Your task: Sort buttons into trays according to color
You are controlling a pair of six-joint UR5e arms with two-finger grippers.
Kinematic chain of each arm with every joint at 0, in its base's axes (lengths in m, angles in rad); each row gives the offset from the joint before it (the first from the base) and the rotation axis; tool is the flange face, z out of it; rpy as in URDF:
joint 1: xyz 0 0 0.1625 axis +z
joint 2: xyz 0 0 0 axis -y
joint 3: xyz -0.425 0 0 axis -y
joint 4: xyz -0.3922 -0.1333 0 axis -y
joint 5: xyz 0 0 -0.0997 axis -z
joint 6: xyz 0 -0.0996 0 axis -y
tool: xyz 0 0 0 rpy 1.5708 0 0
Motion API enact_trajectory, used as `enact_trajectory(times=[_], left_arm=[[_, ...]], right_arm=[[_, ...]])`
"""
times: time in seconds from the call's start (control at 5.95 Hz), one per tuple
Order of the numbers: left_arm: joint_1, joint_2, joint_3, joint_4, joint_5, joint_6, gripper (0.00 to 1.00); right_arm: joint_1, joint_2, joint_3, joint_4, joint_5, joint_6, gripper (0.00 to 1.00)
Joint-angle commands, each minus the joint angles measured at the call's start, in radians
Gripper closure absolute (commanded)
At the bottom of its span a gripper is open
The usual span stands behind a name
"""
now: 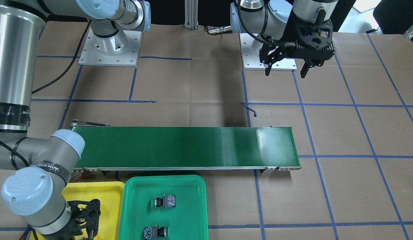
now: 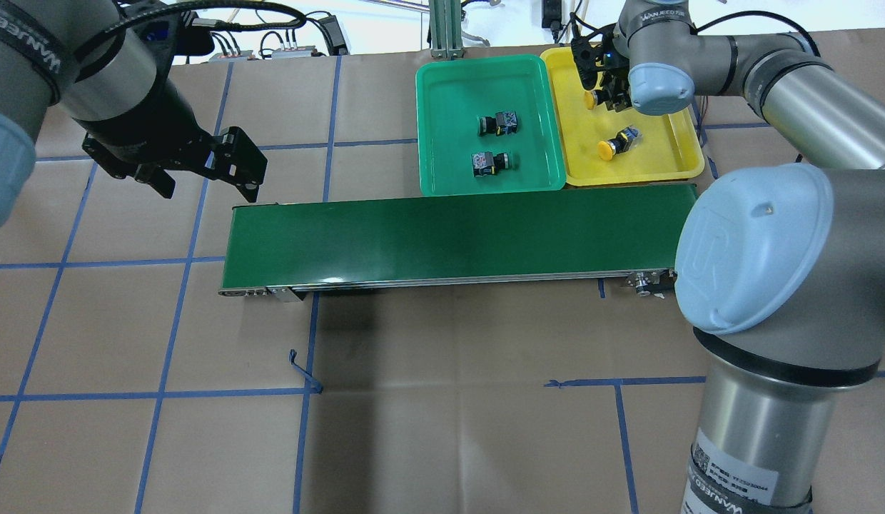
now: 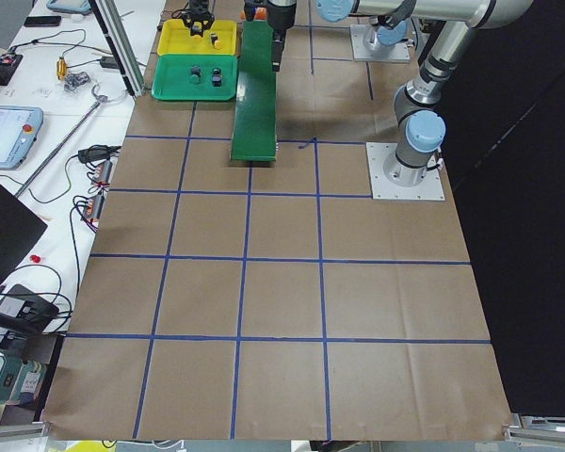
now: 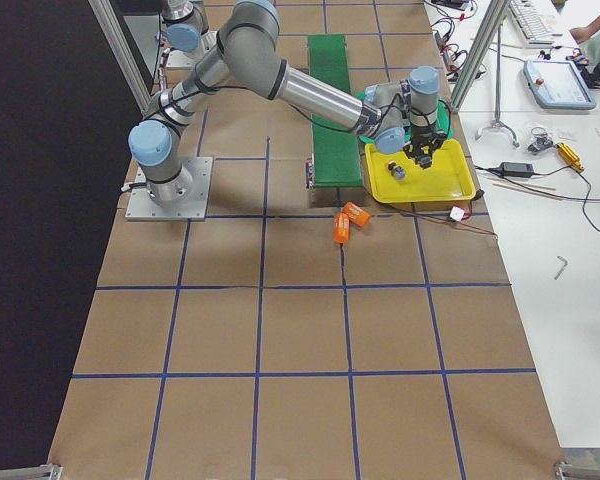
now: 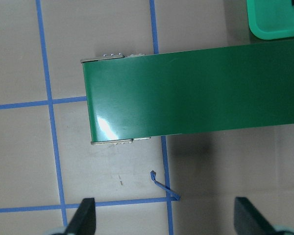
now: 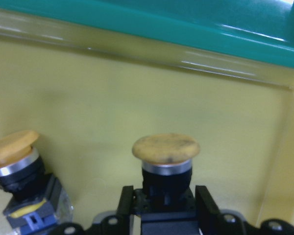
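My right gripper [image 6: 164, 205] is opening around a yellow-capped button [image 6: 165, 148] low over the yellow tray [image 6: 88, 107]. It shows at the tray's far side in the overhead view [image 2: 603, 89]. A second yellow button [image 2: 617, 145] lies in the yellow tray [image 2: 664, 160]. The green tray [image 2: 442, 107] next to it holds two green-capped buttons [image 2: 498, 123] [image 2: 489, 162]. My left gripper [image 2: 200, 182] is open and empty, above the table by the left end of the conveyor belt [image 2: 449, 228]. Its fingertips [image 5: 85, 215] are over bare paper beside the belt's end [image 5: 196, 93].
The long dark-green conveyor [image 1: 180, 146] lies across the table in front of both trays, with nothing on it. Two orange cylinders [image 4: 348, 220] lie on the paper by the yellow tray's outer side. Cables and devices sit on the white bench [image 4: 540, 150] beyond the trays.
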Motion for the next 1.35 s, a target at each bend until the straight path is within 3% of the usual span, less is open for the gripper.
enact_trajectory(times=[0.0, 0.34, 0.67, 1.01, 1.18], left_arm=[[0.0, 0.0, 0.0, 0.0, 0.0, 0.0, 0.01], [0.002, 0.0, 0.001, 0.0, 0.0, 0.0, 0.01], [0.002, 0.0, 0.001, 0.0, 0.002, 0.0, 0.01], [0.002, 0.002, 0.001, 0.0, 0.004, 0.0, 0.01], [0.0, 0.002, 0.001, 0.0, 0.004, 0.0, 0.01]], right_arm=[[-0.001, -0.098, 0.011, 0.099, -0.012, 0.084, 0.0], [-0.001, -0.22, 0.037, 0.31, -0.012, 0.301, 0.0], [0.02, -0.458, 0.195, 0.496, 0.0, 0.652, 0.0], [0.031, -0.712, 0.39, 0.5, -0.003, 1.076, 0.0], [0.034, -0.765, 0.409, 0.526, 0.0, 1.318, 0.0]])
